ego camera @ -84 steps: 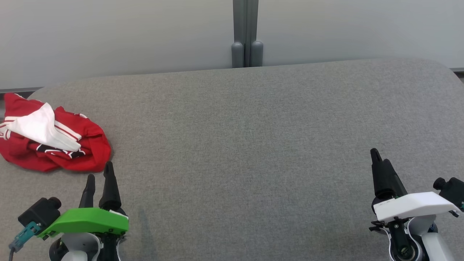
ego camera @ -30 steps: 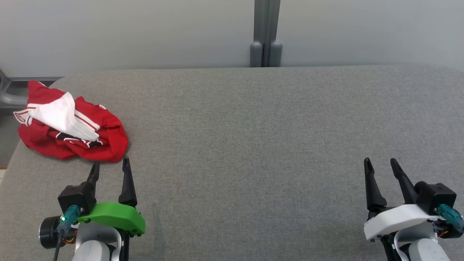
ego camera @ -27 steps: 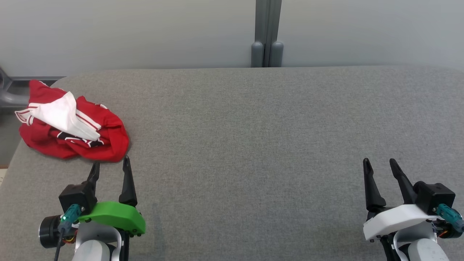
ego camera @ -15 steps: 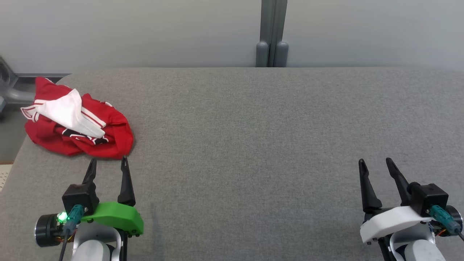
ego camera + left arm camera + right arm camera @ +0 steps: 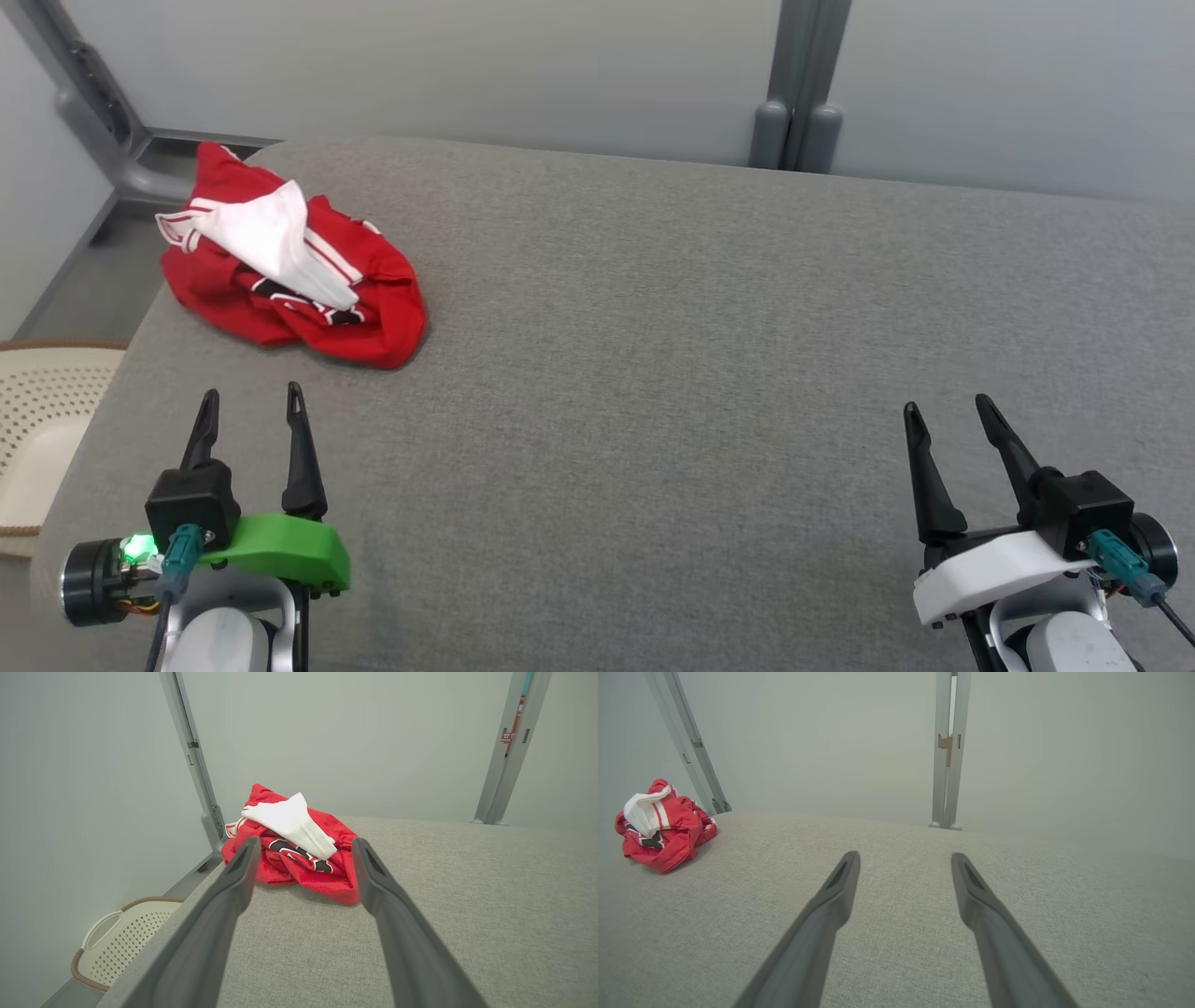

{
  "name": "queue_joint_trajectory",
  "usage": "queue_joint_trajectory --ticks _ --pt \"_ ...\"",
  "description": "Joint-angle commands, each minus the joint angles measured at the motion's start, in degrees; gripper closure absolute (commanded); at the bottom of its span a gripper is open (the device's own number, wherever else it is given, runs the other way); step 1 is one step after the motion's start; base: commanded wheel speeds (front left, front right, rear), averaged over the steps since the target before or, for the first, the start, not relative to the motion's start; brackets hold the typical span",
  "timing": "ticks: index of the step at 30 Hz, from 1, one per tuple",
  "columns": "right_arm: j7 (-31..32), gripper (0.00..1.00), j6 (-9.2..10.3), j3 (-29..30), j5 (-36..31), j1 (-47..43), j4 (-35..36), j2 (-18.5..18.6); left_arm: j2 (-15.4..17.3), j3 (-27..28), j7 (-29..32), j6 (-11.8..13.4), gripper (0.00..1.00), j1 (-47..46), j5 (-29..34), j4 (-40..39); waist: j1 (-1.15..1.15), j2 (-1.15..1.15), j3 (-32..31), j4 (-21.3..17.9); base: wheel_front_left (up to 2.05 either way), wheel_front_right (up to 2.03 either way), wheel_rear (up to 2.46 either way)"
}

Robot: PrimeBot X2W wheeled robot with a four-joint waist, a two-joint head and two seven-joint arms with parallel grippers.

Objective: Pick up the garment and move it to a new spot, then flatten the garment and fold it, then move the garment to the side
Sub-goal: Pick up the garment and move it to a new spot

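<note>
The garment [image 5: 289,275] is a crumpled red jersey with white and black parts, lying at the far left corner of the grey table [image 5: 672,373]. My left gripper [image 5: 249,403] stands open a short way in front of it, fingers pointing at it, nothing between them. The left wrist view frames the garment [image 5: 294,858] between the two open fingers, still apart from it. Over the table's near right part my right gripper [image 5: 945,413] is open and empty. In the right wrist view the garment [image 5: 663,828] lies far to the left.
A cream perforated basket [image 5: 37,439] sits on the floor beside the table's left edge, also as the basket [image 5: 121,942] in the left wrist view. Grey wall panels and a grey post [image 5: 798,93] stand behind the table. The table's middle and right are bare grey fabric.
The head camera has turned left, so the whole picture has slid right and the basket has come into view. Both grippers stay open; the left one now sits farther from the garment.
</note>
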State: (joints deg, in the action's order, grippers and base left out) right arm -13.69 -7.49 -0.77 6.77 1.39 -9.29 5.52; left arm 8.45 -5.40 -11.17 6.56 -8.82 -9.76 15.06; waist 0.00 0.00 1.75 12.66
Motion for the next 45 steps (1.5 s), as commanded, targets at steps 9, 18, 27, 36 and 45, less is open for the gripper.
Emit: queue_joint_trajectory --ticks 9,18,27,36,45 --pt "-0.81 0.00 0.00 -0.99 1.32 0.27 -0.43 -0.03 1.23 1.70 -1.21 0.59 0.00 -0.34 -1.53 0.64 0.00 0.00 1.18 12.19 0.00 0.00 0.00" --pt "-1.22 0.00 0.00 -2.50 2.15 1.59 -0.82 0.53 1.76 3.70 -1.97 1.66 0.00 1.71 -3.20 -0.27 0.00 0.00 2.00 18.26 0.00 0.00 0.00" --pt "-1.49 0.00 0.00 -4.11 3.34 2.78 -1.67 1.73 1.48 4.62 -2.39 2.31 0.00 3.18 -4.61 -1.15 0.00 0.00 2.78 18.33 0.00 0.00 0.00" --pt "-1.19 0.00 0.00 -1.76 1.82 2.97 1.13 3.41 2.73 4.18 -1.64 0.01 0.00 -6.49 -6.18 1.07 0.00 0.00 6.19 13.66 0.00 0.00 0.00" --pt "0.36 0.00 0.01 1.18 1.93 6.53 8.87 8.08 6.31 6.04 0.81 -1.17 0.00 -24.57 -7.69 2.10 0.00 0.00 17.54 3.52 0.00 0.00 0.00"
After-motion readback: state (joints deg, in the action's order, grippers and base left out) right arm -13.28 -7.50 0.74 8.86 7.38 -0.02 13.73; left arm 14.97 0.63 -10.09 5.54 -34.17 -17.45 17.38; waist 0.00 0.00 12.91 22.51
